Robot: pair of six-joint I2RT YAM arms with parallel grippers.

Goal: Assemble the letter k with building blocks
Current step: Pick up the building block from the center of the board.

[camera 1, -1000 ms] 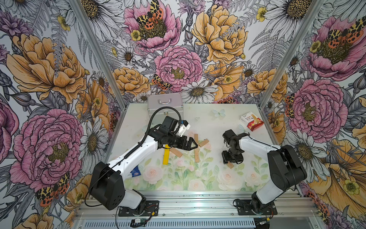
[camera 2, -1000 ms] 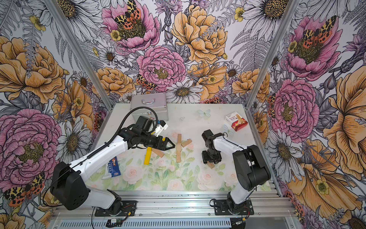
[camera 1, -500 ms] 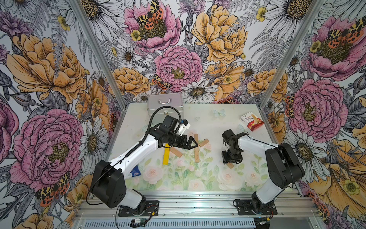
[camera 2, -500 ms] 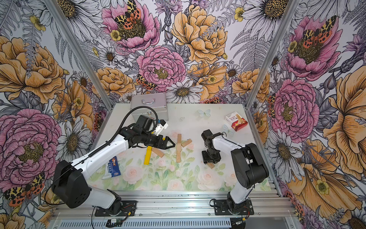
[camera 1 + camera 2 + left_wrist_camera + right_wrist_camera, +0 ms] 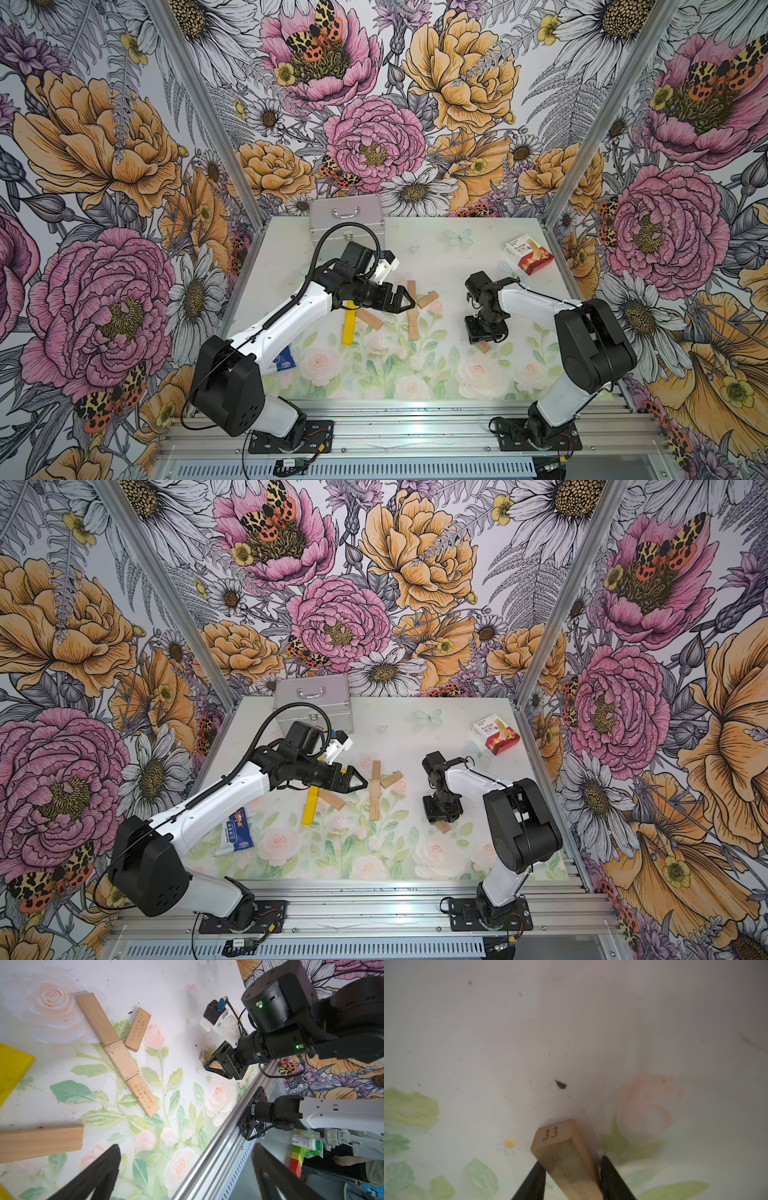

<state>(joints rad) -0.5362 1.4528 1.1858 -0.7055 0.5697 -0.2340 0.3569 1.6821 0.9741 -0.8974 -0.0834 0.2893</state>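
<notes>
Right gripper (image 5: 570, 1167) pinches a pale wood block marked 33 (image 5: 551, 1133), with both fingers against its sides, toward my edge of the table (image 5: 457, 257). Farther in I see a yellow bar (image 5: 348, 328) and a pale wood stem (image 5: 412, 318) with one slanted arm (image 5: 427, 299) beside it. Left gripper (image 5: 405, 302) hovers there, jaws spread wide. At the back sits a silver case (image 5: 345, 216).

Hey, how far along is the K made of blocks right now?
Done: the pale wood stem lies as three blocks in line, with an upper arm slanting beside it. In hand: the right gripper clamps the block marked 33, low at the table. Left: likely placing it as the missing lower arm. The yellow stem shows one slanted wood arm; the open left gripper hangs above, hiding its top.
</notes>
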